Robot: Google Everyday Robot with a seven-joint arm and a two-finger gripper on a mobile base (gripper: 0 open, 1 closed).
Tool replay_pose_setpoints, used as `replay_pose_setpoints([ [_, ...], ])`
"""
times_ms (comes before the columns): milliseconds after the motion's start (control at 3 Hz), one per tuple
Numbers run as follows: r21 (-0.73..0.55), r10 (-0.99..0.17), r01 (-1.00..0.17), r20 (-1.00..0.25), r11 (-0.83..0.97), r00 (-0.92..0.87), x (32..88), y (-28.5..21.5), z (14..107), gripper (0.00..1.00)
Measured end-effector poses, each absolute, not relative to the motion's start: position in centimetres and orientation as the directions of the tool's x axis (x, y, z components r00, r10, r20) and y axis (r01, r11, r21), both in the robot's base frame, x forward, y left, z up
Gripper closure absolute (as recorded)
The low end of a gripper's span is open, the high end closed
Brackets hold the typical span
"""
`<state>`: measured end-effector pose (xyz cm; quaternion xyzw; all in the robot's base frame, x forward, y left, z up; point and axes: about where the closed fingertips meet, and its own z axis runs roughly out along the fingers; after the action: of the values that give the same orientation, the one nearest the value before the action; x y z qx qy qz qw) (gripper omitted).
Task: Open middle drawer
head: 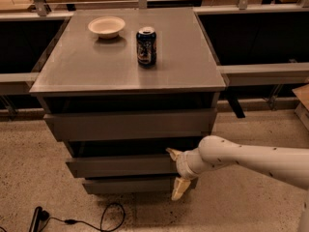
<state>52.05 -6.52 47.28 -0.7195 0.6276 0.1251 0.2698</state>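
Gripper [176,172] at right end of middle drawer [120,166] front. Fingers [179,190] spread apart, gripping nothing; upper fingertip at panel's top edge

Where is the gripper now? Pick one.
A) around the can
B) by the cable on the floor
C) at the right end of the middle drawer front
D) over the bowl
C: the gripper sits open at the right end of the middle drawer, well below the bowl and can on top.
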Motion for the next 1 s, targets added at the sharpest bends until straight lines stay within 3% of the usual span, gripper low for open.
replay_pose_setpoints([
  [1000, -0.191, -0.862, -0.976, -0.473, -0.103, 0.183, 57.8, -5.1, 44.6, 0.00],
])
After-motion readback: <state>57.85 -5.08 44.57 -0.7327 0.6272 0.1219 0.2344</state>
